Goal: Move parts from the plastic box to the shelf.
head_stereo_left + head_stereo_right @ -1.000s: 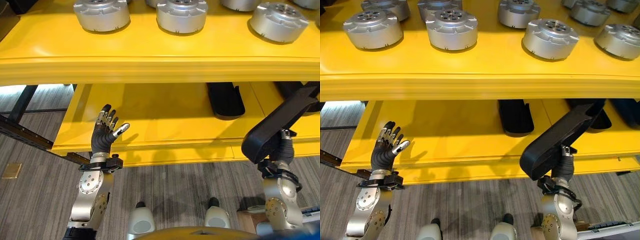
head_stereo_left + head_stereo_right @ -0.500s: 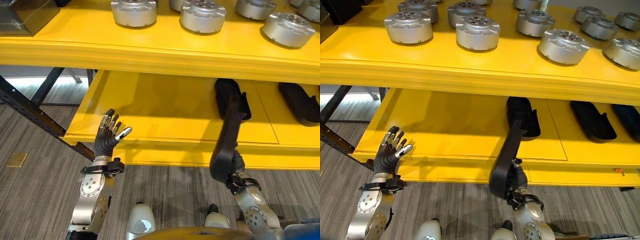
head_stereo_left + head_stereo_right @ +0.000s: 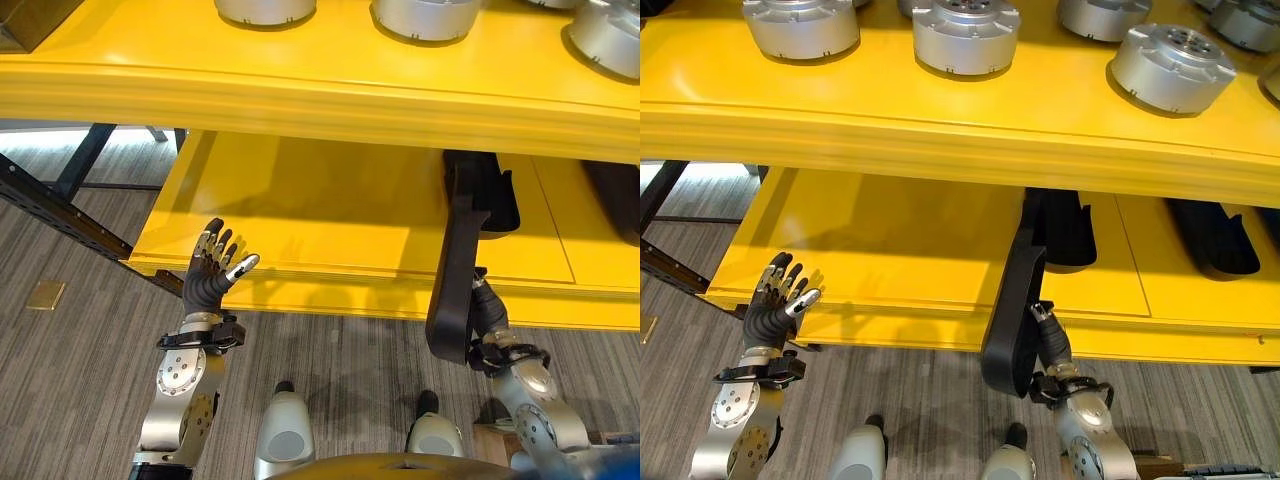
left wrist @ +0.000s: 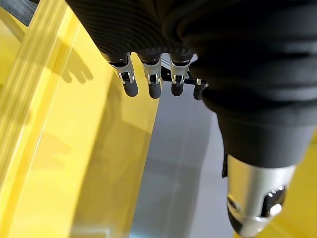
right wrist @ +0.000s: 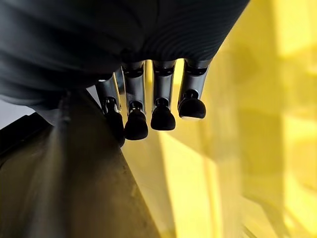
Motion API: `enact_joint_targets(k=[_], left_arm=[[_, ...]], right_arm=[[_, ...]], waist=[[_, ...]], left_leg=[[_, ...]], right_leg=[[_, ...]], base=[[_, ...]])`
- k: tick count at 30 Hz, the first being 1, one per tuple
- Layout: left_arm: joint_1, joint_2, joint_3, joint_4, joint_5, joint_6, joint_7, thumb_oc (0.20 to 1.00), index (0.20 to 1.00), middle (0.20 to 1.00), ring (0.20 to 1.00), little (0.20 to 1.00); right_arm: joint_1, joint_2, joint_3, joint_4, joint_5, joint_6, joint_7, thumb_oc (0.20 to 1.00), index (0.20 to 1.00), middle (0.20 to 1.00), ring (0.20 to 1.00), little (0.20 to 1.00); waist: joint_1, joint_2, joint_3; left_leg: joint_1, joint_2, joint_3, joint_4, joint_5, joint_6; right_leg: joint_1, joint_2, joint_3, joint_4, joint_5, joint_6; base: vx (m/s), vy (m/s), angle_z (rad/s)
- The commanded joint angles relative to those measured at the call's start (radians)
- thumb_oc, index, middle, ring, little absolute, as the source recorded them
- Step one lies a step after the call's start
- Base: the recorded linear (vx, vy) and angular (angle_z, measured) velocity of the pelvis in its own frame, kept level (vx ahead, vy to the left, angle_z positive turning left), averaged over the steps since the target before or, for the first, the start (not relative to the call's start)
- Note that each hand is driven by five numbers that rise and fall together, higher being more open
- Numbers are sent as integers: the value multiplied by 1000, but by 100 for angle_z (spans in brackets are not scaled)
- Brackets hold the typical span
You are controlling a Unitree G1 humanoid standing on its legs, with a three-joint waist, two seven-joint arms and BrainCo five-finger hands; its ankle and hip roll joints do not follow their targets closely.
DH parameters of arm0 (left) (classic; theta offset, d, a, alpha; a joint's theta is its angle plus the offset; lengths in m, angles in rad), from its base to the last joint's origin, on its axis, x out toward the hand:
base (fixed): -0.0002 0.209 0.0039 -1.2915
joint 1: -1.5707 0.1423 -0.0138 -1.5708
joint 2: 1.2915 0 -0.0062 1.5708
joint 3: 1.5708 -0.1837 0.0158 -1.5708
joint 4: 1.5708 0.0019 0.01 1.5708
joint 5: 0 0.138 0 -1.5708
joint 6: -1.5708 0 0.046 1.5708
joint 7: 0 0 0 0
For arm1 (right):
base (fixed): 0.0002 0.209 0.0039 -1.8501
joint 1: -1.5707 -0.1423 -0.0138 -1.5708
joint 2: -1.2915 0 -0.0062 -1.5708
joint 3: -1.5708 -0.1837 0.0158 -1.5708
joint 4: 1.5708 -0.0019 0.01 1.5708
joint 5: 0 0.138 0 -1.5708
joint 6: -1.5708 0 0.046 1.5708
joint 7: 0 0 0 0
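My right hand is shut on a long black part, fingers along one side of it. The part stands almost upright, its upper end reaching in over the yellow lower shelf, just before another black part lying there. Further right lies one more black part. My left hand is raised open in front of the lower shelf's front edge, holding nothing, fingers straight.
The yellow upper shelf juts out above and carries several round silver parts. A black metal frame runs off to the left over the grey floor. The left half of the lower shelf is bare.
The right hand has swung the black part from a slant far right to nearly upright nearer the middle. The view has shifted. The left hand stays raised and open.
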Motion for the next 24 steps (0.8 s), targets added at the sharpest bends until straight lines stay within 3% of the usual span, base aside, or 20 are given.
enact_joint_targets(k=[1,24], left_arm=[[-18,34,42,-69,24,-76,17,1000,1000,1000,1000,1000],[-67,54,-10,-58,-14,-68,37,1000,1000,1000,1000,1000]], right_arm=[[-87,-16,-27,-71,-45,-118,-20,200,200,200,200,200],[-487,20,111,39,-83,-108,-115,200,200,200,200,200]], waist=[[7,-17,-49],[136,-21,-41]], left_leg=[[55,-31,29,-43,14,42],[-21,-63,-51,-50,40,50]], right_leg=[[-23,-37,6,188,-113,11],[-4,-58,-101,195,-118,4]], base=[[21,-20,10],[14,-26,14]])
